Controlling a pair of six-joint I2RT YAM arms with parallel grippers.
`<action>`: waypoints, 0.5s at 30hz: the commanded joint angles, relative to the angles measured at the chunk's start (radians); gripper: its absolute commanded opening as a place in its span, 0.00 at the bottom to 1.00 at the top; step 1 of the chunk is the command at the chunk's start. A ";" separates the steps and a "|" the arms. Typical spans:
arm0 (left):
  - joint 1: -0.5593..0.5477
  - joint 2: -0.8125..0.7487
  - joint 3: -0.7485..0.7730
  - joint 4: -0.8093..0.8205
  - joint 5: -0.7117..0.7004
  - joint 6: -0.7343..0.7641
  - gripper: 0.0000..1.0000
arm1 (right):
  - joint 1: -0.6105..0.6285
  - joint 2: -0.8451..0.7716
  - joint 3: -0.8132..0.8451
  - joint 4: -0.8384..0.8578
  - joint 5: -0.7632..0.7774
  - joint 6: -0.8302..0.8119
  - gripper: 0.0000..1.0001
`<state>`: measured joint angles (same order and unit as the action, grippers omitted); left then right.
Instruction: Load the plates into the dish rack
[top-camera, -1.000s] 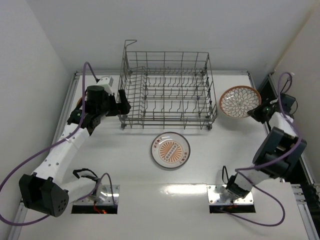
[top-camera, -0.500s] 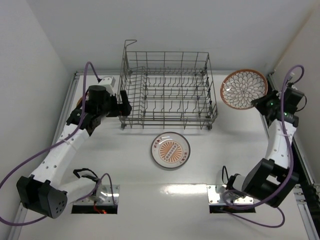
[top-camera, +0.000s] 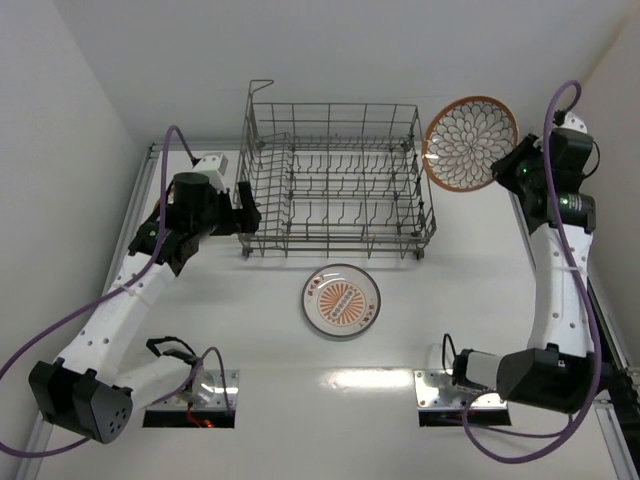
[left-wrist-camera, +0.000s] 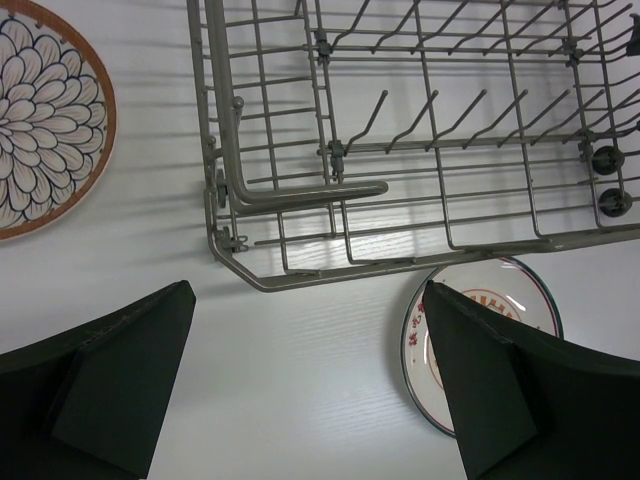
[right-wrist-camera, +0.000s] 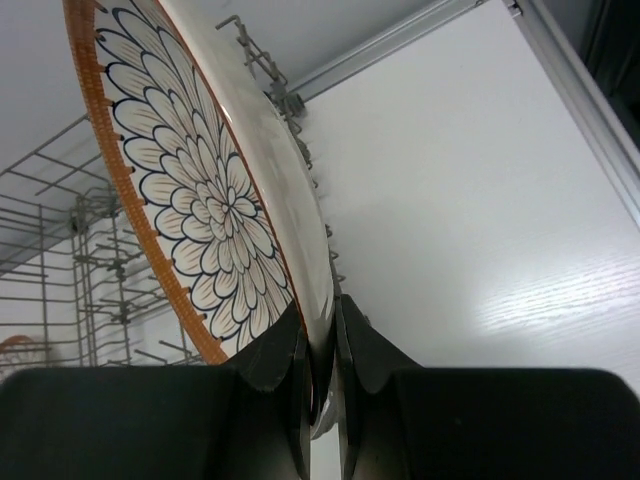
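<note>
The grey wire dish rack (top-camera: 335, 180) stands at the back middle and holds no plates. My right gripper (top-camera: 505, 168) is shut on the rim of a petal-lattice plate (top-camera: 470, 143), held tilted in the air by the rack's far right corner. In the right wrist view the fingers (right-wrist-camera: 290, 345) pinch that plate (right-wrist-camera: 200, 190). The sunburst plate (top-camera: 341, 300) lies flat in front of the rack. My left gripper (top-camera: 247, 213) is open and empty at the rack's front left corner (left-wrist-camera: 225, 245). Its wrist view shows another petal plate (left-wrist-camera: 40, 120) flat left of the rack, hidden in the top view.
White walls close in on the left, back and right. A metal rail (top-camera: 520, 215) runs along the table's right edge, with dark cabling beyond. The sunburst plate also shows beside my left gripper's right finger (left-wrist-camera: 490, 330).
My right arm has lifted the petal plate off the right side of the table and carried it up and left towards the rack's far right corner. The left arm has barely moved.
</note>
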<state>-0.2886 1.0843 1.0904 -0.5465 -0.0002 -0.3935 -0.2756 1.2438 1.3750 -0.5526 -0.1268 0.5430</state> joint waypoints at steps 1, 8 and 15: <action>-0.011 -0.020 0.014 -0.001 -0.003 -0.008 1.00 | 0.056 -0.026 0.065 0.082 0.160 -0.023 0.00; -0.020 -0.030 0.025 -0.012 -0.014 -0.008 1.00 | 0.287 -0.004 0.075 0.072 0.369 -0.069 0.00; -0.020 -0.040 0.025 -0.021 -0.023 -0.008 1.00 | 0.470 0.095 0.188 -0.001 0.623 -0.158 0.00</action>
<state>-0.2977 1.0702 1.0908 -0.5583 -0.0124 -0.3973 0.1471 1.3270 1.4322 -0.6750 0.3023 0.4183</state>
